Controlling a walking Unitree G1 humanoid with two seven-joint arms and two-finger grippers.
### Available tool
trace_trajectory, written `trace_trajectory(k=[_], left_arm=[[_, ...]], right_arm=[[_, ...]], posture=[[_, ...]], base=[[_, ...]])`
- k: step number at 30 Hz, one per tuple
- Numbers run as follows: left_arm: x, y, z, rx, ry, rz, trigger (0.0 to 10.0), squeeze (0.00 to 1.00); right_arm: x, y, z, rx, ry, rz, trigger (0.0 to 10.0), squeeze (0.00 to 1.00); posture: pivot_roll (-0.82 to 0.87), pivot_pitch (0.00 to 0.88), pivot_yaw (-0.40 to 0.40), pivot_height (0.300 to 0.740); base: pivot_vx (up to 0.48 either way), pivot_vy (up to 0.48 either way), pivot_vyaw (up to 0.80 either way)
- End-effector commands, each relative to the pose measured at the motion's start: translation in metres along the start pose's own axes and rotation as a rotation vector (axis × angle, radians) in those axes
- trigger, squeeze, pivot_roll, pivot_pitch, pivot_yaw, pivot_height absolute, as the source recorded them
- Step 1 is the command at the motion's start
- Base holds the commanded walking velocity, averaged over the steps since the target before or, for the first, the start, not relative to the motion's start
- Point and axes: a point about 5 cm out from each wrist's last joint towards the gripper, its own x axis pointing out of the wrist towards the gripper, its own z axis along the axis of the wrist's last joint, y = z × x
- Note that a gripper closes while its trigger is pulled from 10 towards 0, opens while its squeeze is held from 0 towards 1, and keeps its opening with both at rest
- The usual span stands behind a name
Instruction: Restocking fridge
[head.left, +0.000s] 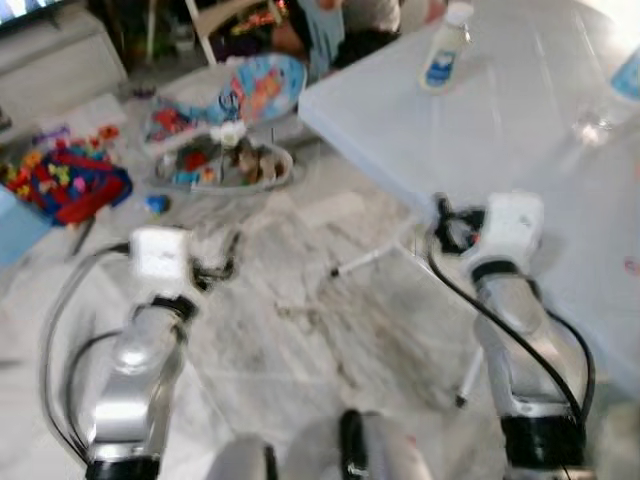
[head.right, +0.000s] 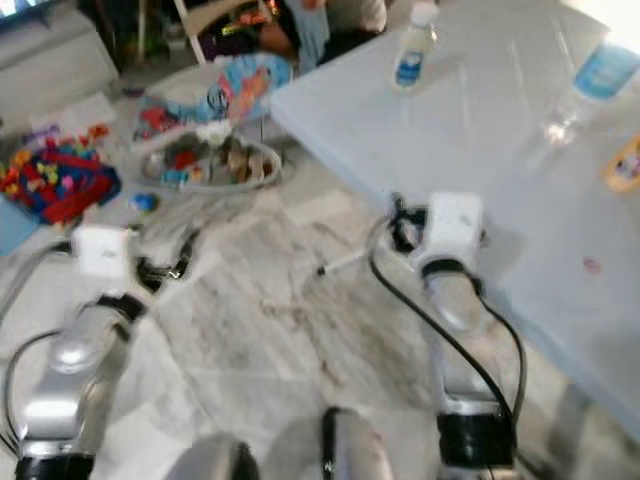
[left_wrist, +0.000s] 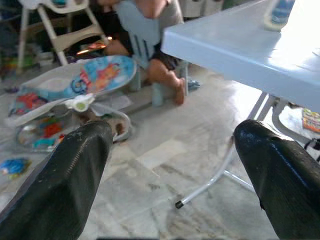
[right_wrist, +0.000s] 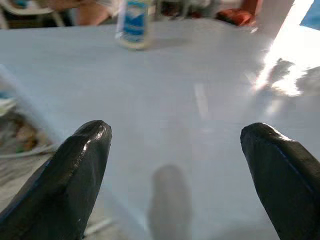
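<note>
**Both tools empty at the table edge; bottles not yet reached**

Right tool (right_wrist: 172, 150): its two black fingers stand spread wide with nothing between them, held over the near part of the pale blue table (head.right: 480, 150). Left tool (left_wrist: 170, 165): fingers likewise spread and empty, held over the marble floor (head.left: 300, 330) and aimed toward the table's white folding leg (left_wrist: 210, 185).

Task items: the likeliest goods for restocking are the bottles standing on the table. The white bottle with a blue label (right_wrist: 134, 22) stands upright near the far edge, well apart from the right tool and directly ahead of it. A clear bottle with a blue label (head.right: 600, 75) stands at the table's right side, beside a glare patch. A small orange-yellow item (head.right: 625, 165) lies at the right border, too cropped to identify.

Handling, as judged: the white bottle appears to be stiff plastic, smooth and probably somewhat slippery; its weight depends on a fill that cannot be seen. The best hold is across the labelled body at mid-height, below the narrower cap, keeping it upright. The clear bottle looks thin-walled and may give under a hard squeeze.

Count: two tools, two bottles, one unidentified item on the table.

Surroundings: a baby bouncer seat (head.left: 255, 90), a tray of small toys (head.left: 225, 165) and a heap of coloured building blocks (head.left: 65, 180) lie on the floor; a seated person's legs (left_wrist: 165, 75) show beyond the table.
</note>
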Motion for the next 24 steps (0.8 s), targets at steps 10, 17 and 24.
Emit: trace_trajectory(k=[10,17,24], left_arm=[[-0.011,0.016,0.002,0.062,-0.043,0.094,10.0,0.00],[-0.020,0.025,-0.002,0.060,-0.031,0.119,10.0,0.00],[-0.010,0.019,0.007,0.036,-0.074,0.067,10.0,0.00]], right_arm=[[-0.034,0.000,0.010,-0.053,-0.059,0.056,10.0,0.00],[-0.045,-0.006,0.007,-0.066,-0.037,0.034,10.0,0.00],[-0.043,-0.008,0.011,-0.090,-0.056,0.002,10.0,0.00]], posture=[[0.03,0.129,-0.009,0.740],[0.02,0.132,-0.005,0.740],[0.01,0.130,0.004,0.740]], base=[[0.000,0.000,-0.48],[0.000,0.000,0.00],[0.000,0.000,-0.68]])
